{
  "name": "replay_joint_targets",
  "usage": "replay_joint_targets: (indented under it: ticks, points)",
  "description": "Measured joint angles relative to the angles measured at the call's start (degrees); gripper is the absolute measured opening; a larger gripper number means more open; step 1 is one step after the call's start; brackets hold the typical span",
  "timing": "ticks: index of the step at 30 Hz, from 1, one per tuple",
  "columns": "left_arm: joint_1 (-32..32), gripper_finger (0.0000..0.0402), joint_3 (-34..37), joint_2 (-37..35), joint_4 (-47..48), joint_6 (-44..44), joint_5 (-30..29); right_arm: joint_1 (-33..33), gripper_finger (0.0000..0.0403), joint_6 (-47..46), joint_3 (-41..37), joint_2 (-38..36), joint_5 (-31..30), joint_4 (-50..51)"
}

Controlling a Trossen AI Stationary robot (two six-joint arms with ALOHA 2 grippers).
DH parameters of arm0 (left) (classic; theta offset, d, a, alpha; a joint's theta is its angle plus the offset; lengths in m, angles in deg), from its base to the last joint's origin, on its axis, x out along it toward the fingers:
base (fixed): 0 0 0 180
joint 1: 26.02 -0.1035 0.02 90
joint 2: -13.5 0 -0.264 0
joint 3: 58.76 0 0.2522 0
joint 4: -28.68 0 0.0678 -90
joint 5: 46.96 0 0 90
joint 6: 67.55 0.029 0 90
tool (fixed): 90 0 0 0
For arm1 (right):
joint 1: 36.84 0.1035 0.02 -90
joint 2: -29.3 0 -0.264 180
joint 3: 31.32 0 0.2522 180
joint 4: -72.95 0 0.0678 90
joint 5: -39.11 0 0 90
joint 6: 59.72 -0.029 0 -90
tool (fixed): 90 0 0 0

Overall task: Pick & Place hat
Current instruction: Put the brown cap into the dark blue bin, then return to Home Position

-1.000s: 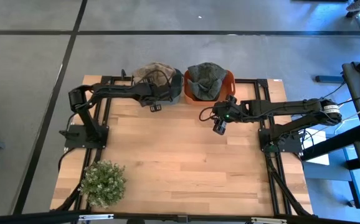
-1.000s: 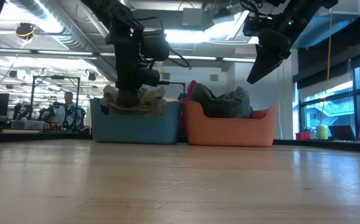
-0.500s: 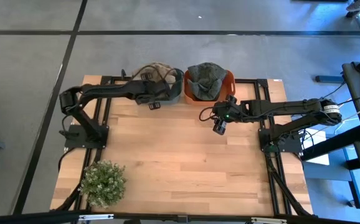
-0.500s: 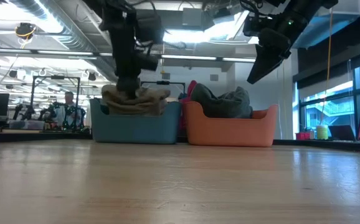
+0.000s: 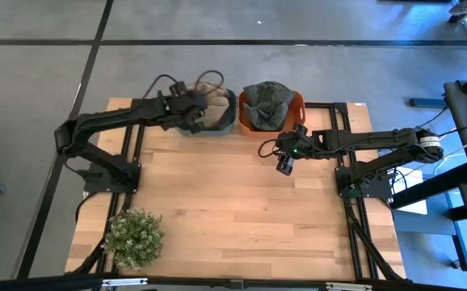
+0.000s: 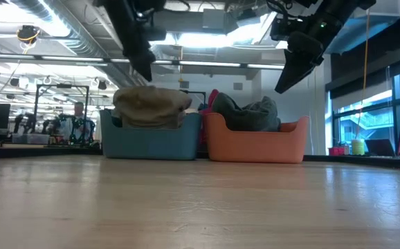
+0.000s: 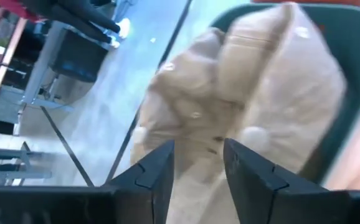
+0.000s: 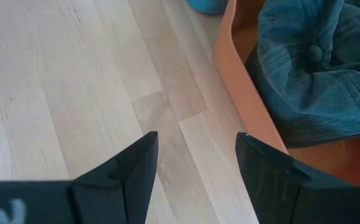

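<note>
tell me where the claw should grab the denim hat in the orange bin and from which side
Judging by its pose, take the denim hat by the bunched crown around its top button, coming straight down from above. It lies heaped over the orange bin rim, so the walls block a side approach. The right claw hangs open beside the bin, over bare table.

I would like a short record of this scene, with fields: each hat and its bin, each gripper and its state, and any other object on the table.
tan hat: lies in the blue bin, bulging over its rim
dark green hat: lies in the orange bin
bins: side by side at the table's far edge
left gripper: above the tan hat, jaws open, holding nothing
right gripper: raised over bare wood near the orange bin, jaws open, empty
potted plant: at the near left corner of the table
</note>
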Motion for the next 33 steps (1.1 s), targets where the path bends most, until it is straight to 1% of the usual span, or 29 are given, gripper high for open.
replay_joint_targets:
  ticks: [8,10,12,15,16,18,20,22,25,27,29,33]
  points:
    - [-5.6,0.0132,0.0,-3.4,-0.9,0.3,-1.2,0.0,0.0217,0.0,0.0,0.0,0.0,0.1]
    - [-7.0,0.0132,0.0,-4.3,-0.8,0.0,0.5,0.0,0.0217,-0.1,0.0,0.0,0.0,1.1]
    - [-7.7,0.0133,0.0,-6.1,-0.8,-1.9,6.3,0.4,0.0217,-0.4,0.0,-0.3,0.0,3.4]
    - [-7.7,0.0135,0.0,-9.3,-0.8,-4.4,18.5,3.2,0.0217,0.3,0.0,-1.7,-0.2,3.2]
    - [-7.3,0.0135,0.0,-10.3,-0.8,-5.0,21.1,4.3,0.0217,1.2,0.0,-2.4,-0.1,3.0]
    - [-5.5,0.0133,0.3,-12.4,-1.2,-7.0,23.2,6.5,0.0217,3.0,-0.5,-4.2,0.1,2.0]
    - [-2.7,0.0131,3.7,-15.4,-6.6,-8.4,23.4,8.5,0.0217,5.7,-3.7,-6.8,-0.2,-2.9]
    - [0.5,0.0130,9.7,-19.1,-13.8,-9.5,23.7,9.8,0.0217,7.0,-9.6,-10.3,0.2,-11.1]
    - [5.1,0.0130,19.5,-25.0,-22.5,-10.3,23.4,10.4,0.0217,6.6,-17.9,-16.9,3.8,-21.1]
    - [7.6,0.0130,25.2,-28.7,-27.2,-10.8,23.3,10.3,0.0217,5.0,-21.1,-22.3,6.4,-23.6]
    - [9.5,0.0130,30.2,-32.4,-30.0,-12.3,24.1,10.4,0.0217,4.1,-23.4,-28.1,6.9,-24.3]
    - [11.9,0.0130,39.2,-39.0,-35.3,-15.8,23.8,10.3,0.0217,3.0,-27.9,-38.5,6.9,-24.9]
